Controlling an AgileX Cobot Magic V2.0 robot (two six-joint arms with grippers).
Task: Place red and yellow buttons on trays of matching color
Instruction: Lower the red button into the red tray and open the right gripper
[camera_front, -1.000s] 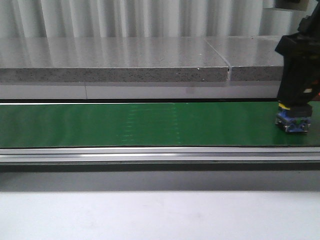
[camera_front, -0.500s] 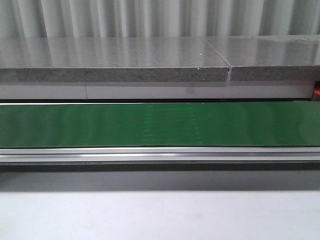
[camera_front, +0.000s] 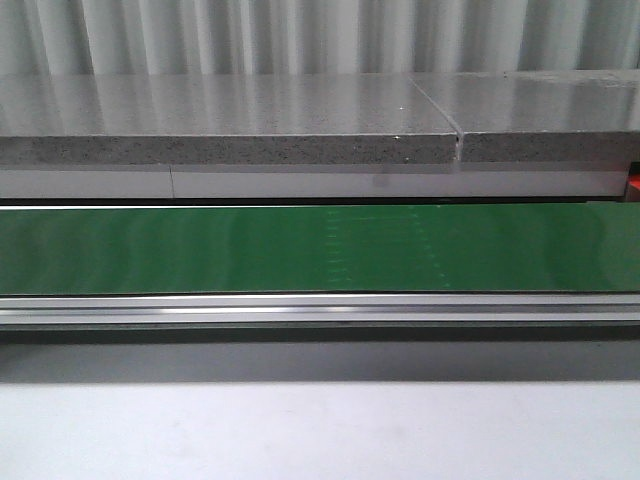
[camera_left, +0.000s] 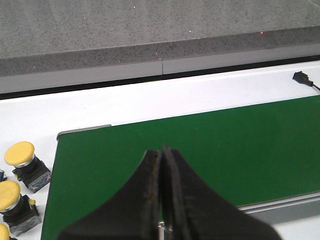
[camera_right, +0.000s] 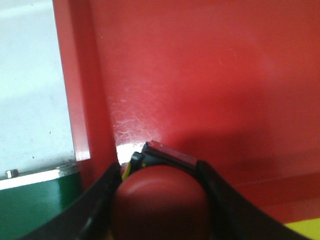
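No right arm over the green belt now, unlike before.

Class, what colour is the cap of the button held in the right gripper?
Red. The button shows best in the right wrist view, clamped in the right gripper over the red tray.

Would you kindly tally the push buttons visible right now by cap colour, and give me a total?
Yellow push buttons: 3, beside the green belt's end in the left wrist view, the last cut off at the edge
Red push button: 1, held in the right gripper over the red tray
Total: 4
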